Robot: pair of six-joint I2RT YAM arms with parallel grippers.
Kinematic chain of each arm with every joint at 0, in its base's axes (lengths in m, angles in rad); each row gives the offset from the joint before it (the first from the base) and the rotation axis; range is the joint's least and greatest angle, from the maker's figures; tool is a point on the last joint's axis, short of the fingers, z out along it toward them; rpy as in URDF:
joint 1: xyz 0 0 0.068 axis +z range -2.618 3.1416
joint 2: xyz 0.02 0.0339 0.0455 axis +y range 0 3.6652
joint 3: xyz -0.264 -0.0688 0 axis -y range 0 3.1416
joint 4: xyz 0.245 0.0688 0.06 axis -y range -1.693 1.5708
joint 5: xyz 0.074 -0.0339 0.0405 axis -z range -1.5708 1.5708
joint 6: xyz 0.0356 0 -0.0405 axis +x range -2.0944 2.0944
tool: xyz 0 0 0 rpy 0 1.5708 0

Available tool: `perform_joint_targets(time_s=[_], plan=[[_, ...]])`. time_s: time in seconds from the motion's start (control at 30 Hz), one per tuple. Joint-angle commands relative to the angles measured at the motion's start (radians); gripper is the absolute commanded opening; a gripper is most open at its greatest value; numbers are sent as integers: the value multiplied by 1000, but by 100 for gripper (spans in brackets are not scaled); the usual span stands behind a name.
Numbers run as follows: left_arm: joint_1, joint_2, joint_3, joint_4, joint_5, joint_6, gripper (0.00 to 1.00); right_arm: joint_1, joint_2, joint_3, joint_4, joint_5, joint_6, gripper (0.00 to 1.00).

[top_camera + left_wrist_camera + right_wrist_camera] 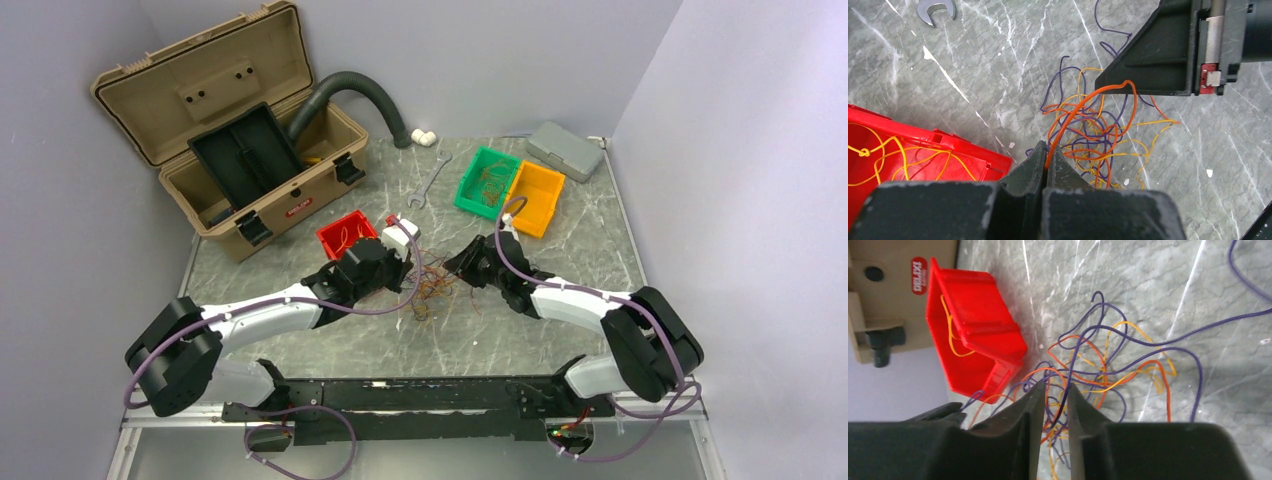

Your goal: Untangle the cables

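Note:
The cables [437,283] lie as a loose tangle of orange, yellow and purple wires on the marble tabletop between the two arms. My left gripper [1048,150] is shut on one orange cable [1073,112], which arches up out of the tangle [1098,137]. In the top view the left gripper [408,262] sits at the tangle's left edge. My right gripper [1055,390] hangs over the tangle [1098,365] with its jaws a narrow gap apart. A purple cable [1073,355] runs through that gap, not pinched. The right gripper [458,268] stands at the tangle's right edge.
A red bin [345,235] holding yellow wire sits just left of the tangle. Green [487,182] and orange [537,197] bins, a wrench [428,185] and a grey case [565,150] lie further back. An open tan toolbox [240,130] and a dark hose [360,95] fill the back left.

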Motion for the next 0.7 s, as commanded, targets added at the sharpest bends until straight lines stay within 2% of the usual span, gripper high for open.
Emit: perform_joint_targets(time_s=[0.0, 0.03, 0.07, 0.23, 0.37, 0.53, 0.67], plan=[[-5, -29, -7, 36, 9, 7, 0, 5, 22, 32, 93, 28, 33, 13], [-5, -32, -9, 37, 5, 8, 0, 4, 11, 39, 65, 48, 28, 2], [-5, -34, -11, 38, 0, 7, 0, 3, -7, 50, 21, 97, 15, 0], [-4, -37, -11, 36, -15, 4, 0, -10, -157, 133, -266, 359, -99, 0], [-4, -41, -12, 29, -36, 0, 0, -78, -283, 167, -462, 530, -162, 0], [-3, -53, -19, 28, -55, -1, 0, -286, -460, 172, -574, 537, -265, 0], [-4, -55, -21, 31, -66, -5, 0, -360, -557, 250, -637, 609, -363, 0]])
